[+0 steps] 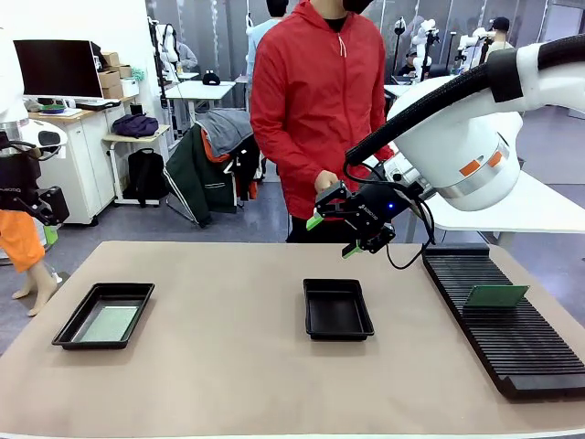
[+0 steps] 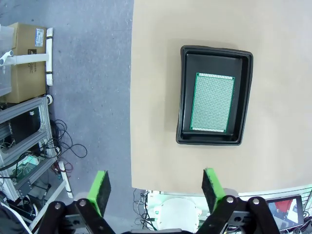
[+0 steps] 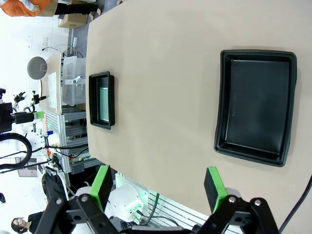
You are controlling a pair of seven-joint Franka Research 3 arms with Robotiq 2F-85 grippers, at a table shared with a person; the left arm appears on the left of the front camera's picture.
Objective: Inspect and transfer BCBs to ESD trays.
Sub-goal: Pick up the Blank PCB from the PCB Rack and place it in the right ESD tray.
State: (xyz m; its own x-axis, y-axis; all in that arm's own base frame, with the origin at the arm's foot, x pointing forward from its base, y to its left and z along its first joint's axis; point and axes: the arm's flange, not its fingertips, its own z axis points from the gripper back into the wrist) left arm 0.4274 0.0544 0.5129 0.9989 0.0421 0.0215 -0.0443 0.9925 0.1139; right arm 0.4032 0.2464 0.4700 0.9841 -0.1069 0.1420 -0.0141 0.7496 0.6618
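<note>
Front view, right gripper (image 1: 333, 236) spread near middle tray (image 1: 337, 311); BCB (image 1: 108, 324) in left tray (image 1: 91, 345)

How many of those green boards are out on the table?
2. One board lies flat in the left tray; a second board stands leaning in the slotted rack on the right. None seem hidden.

No readable text (print too small)

The trays (image 1: 90, 346) were black, the board (image 2: 213, 102) green with fine dots, the table (image 1: 228, 366) tan, the rack (image 1: 521, 347) black and ribbed.
</note>
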